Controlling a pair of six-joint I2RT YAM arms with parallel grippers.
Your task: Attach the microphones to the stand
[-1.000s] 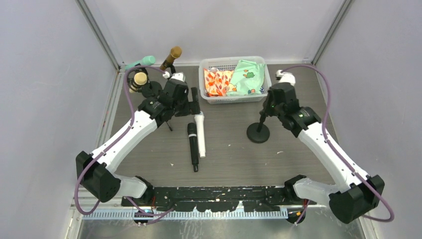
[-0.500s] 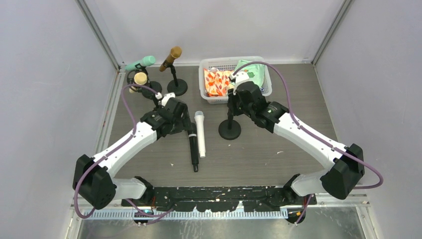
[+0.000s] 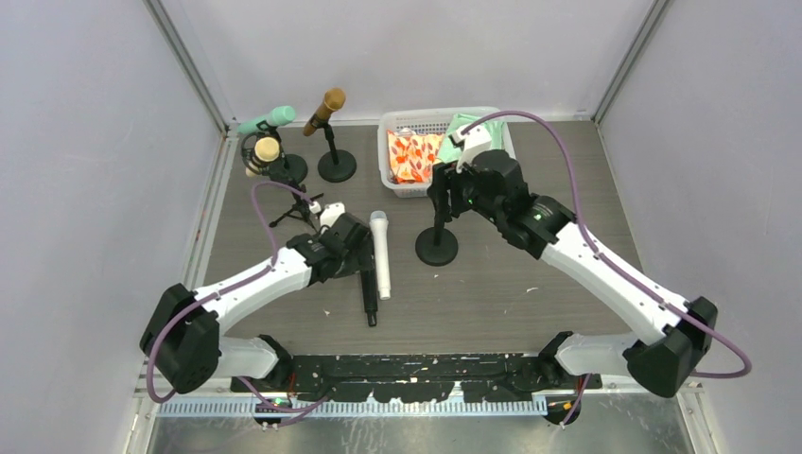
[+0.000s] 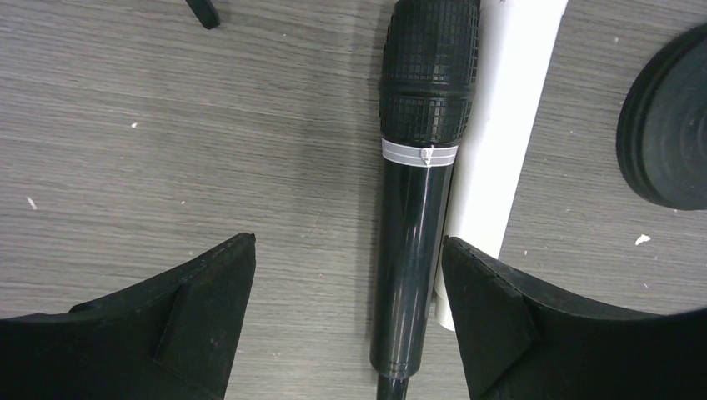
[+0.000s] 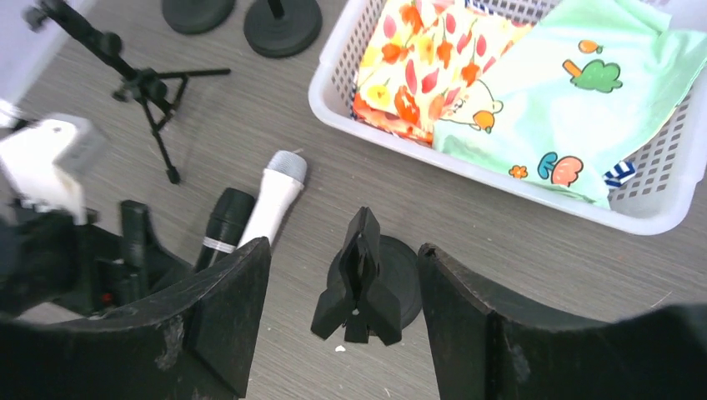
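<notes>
A black microphone (image 4: 414, 217) lies flat on the table beside a white microphone (image 4: 503, 125). My left gripper (image 4: 348, 246) is open and straddles the black one's handle, which runs close to the right finger. In the top view that gripper (image 3: 363, 269) sits low over the pair. A black round-based stand (image 3: 437, 248) is upright mid-table. Its clip (image 5: 363, 279) sits between the fingers of my open right gripper (image 5: 343, 250) without touching them. At the back left, the mint green (image 3: 267, 119), brown-gold (image 3: 325, 107) and pale yellow (image 3: 266, 150) microphones sit in stands.
A white basket (image 3: 384, 156) holding patterned cloths stands at the back, just behind the right gripper. A small black tripod stand (image 3: 293, 210) is left of the white microphone's head. Grey walls close the table in on both sides.
My right arm carried the round-based stand leftward to mid-table, then opened and let it go. My left gripper came nearer and down over the black microphone, its jaws narrowing a little.
</notes>
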